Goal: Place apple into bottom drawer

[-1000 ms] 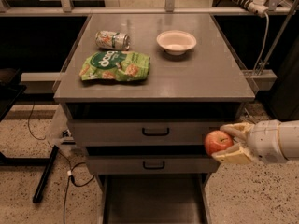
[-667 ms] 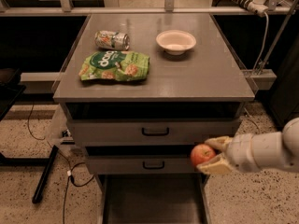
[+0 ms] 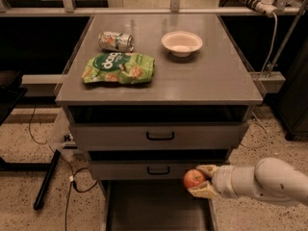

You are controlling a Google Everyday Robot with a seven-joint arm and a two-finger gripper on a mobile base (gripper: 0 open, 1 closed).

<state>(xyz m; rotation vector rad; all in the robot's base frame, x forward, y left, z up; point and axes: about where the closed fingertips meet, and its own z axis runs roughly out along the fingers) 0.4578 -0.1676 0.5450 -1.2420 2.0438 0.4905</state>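
The red apple [image 3: 193, 178] is held in my gripper [image 3: 201, 180], whose pale fingers close on it from the right. The white arm reaches in from the lower right. The apple hangs above the right part of the open bottom drawer [image 3: 156, 206], a flat grey tray pulled out at the foot of the grey cabinet. It is just in front of the middle drawer's front.
Two upper drawers with black handles [image 3: 160, 136] are shut. On the cabinet top [image 3: 211, 76] lie a green snack bag [image 3: 119, 67], a tipped can [image 3: 116, 41] and a white bowl [image 3: 182, 43]. Cables and a black leg lie on the floor at left.
My gripper has carried the apple to the left and lower, from beside the cabinet's right edge to over the open bottom drawer.
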